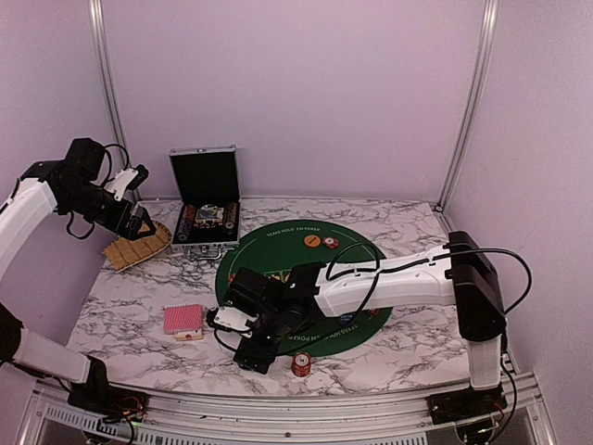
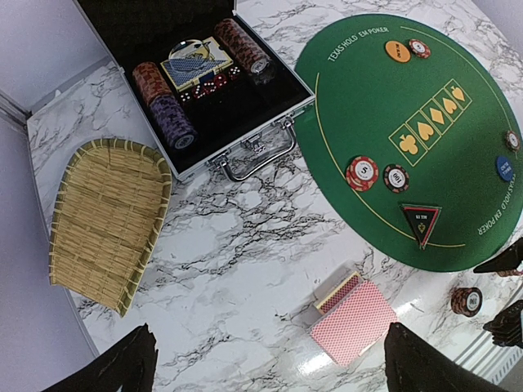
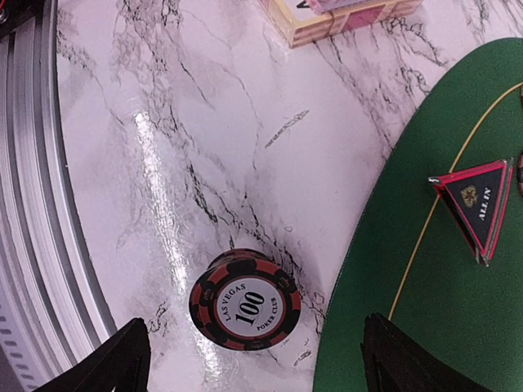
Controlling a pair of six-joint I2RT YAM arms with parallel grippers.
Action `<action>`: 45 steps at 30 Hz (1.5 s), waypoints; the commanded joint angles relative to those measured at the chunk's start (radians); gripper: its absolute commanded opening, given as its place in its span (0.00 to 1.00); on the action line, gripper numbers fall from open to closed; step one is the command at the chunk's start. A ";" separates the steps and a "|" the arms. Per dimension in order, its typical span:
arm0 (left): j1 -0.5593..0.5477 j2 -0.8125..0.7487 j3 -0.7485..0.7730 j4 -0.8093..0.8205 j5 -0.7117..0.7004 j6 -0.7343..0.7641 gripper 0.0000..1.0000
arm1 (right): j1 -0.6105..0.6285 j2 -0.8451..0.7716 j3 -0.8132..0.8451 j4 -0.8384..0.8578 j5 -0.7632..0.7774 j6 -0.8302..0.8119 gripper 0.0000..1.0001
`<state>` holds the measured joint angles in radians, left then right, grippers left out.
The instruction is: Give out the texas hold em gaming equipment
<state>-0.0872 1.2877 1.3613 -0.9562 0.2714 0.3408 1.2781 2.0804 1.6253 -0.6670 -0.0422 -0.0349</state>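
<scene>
Both the left gripper [image 2: 274, 369] and the right gripper [image 3: 253, 363] are wide open, and we see nothing held. The mat [image 2: 368, 98] fills the upper right of the left wrist view, the case [image 2: 245, 135] its top. Red cards [image 2: 353, 320] lie on the table [image 2: 245, 245] at the lower middle. A chip stack [image 3: 245, 300] stands at the bottom of the right wrist view, between the right jaws, touching neither. The triangle marker [image 3: 480, 200] lies on the mat, right edge.
</scene>
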 commanded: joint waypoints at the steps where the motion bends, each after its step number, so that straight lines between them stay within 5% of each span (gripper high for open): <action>1: -0.005 -0.023 0.026 -0.039 0.004 0.000 0.99 | 0.004 0.042 0.052 -0.003 -0.025 -0.019 0.86; 26: -0.006 -0.018 0.031 -0.043 -0.004 0.006 0.99 | 0.006 0.080 0.076 0.004 -0.043 -0.014 0.36; 32: -0.005 -0.021 0.031 -0.044 -0.009 0.010 0.99 | 0.005 0.086 0.068 0.004 -0.028 -0.015 0.45; 45: -0.006 -0.021 0.029 -0.043 -0.006 0.009 0.99 | 0.006 0.080 0.061 0.013 -0.030 -0.011 0.47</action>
<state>-0.0891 1.2877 1.3624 -0.9699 0.2680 0.3424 1.2781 2.1506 1.6764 -0.6662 -0.0738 -0.0532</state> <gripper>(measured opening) 0.990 0.455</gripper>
